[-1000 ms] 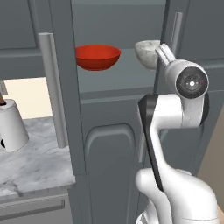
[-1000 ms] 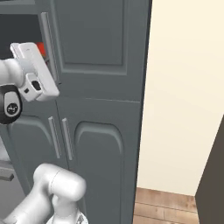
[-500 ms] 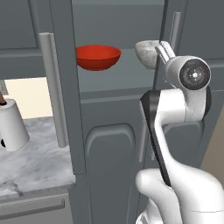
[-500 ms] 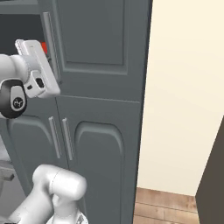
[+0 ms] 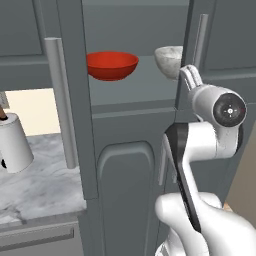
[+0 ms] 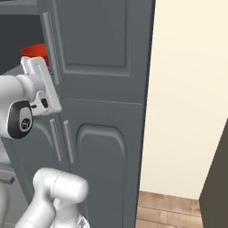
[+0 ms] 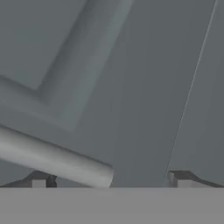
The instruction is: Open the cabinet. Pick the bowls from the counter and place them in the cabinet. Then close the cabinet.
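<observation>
You see the fingers [image 7: 109, 180] spread wide, holding nothing, their two dark tips low in the hand view, one on each side. The end of the bar handle [image 7: 57, 162] of the right cabinet door [image 7: 131, 78] lies between the tips, nearer to the left tip; whether a tip touches it you cannot tell. Just ahead of the fingers stands the grey panel of that door. In the left base view the cabinet [image 5: 130, 85] is open, and both bowls sit on its grey shelf [image 5: 135, 82]: the red bowl [image 5: 112, 65] to the left of the fingers and deeper inside, the marbled bowl [image 5: 169, 61] just beside the hand and behind it. The left door [image 5: 75, 100] with its long handle [image 5: 60, 100] stands open, well to the left. Farther left and lower is the marble tabletop [image 5: 40, 175], with a white paper-towel roll [image 5: 14, 147] on it.
</observation>
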Robot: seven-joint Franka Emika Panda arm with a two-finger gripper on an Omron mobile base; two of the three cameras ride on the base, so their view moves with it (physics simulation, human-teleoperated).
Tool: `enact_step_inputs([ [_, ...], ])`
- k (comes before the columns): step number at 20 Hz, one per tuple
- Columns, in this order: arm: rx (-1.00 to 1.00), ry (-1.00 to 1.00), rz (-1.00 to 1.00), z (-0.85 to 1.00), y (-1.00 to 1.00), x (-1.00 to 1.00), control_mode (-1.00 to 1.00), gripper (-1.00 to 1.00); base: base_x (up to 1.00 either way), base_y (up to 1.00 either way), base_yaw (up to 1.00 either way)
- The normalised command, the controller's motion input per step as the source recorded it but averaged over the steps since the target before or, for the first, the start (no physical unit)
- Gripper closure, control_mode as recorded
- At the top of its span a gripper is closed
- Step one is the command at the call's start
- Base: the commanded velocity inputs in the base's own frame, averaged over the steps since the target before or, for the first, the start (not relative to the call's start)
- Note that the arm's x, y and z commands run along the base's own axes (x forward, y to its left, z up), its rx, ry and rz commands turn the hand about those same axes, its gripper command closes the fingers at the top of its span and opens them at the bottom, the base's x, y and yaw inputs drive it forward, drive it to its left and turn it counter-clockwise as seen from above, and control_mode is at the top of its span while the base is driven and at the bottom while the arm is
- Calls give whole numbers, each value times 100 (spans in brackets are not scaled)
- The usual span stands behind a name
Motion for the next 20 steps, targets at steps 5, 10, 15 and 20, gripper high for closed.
enact_step_inputs([
  [5,5,0,0,-38,0,0,-100,-100,0,0,0],
  [10,4,-1,0,12,0,-22,-100,-100,0,0,0],
  [15,0,0,0,51,0,-65,-100,-100,0,0,0],
  [20,0,2,0,22,15,-63,-100,-100,0,0,0],
])
